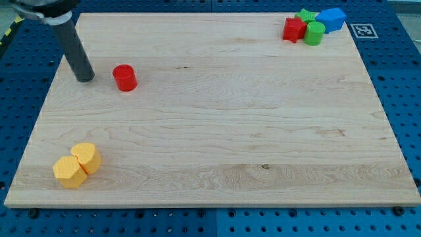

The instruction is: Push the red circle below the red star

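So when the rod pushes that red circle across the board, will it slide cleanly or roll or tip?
The red circle stands flat on its end and looks squat, so it probably slides rather than tips. Its round wall may slip off my tip, beside it at the view's left, if pushed off-centre. The wooden board looks smooth.

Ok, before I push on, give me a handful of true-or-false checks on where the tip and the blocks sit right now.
1. My tip is at the view's left of the red circle, with a gap between them. True.
2. The red circle is already below the red star. False: it is far off at the view's left, the star near the top right corner.
3. The green cylinder stands right beside the red star. True.
4. The two yellow blocks are far apart. False: they touch, at the bottom left.
5. The blue block lies in the middle of the board. False: it is in the top right cluster.
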You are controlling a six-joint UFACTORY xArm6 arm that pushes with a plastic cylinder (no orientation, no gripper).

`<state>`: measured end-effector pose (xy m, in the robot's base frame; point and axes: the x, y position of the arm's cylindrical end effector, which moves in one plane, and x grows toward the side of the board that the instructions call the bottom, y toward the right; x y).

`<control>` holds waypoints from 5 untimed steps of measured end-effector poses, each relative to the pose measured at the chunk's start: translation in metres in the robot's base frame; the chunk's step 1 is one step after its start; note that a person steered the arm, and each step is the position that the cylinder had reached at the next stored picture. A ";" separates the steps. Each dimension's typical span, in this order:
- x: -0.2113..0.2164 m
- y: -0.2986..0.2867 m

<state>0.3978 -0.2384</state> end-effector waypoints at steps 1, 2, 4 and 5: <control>0.002 0.000; 0.002 0.005; 0.009 0.111; 0.009 0.154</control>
<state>0.4067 -0.0839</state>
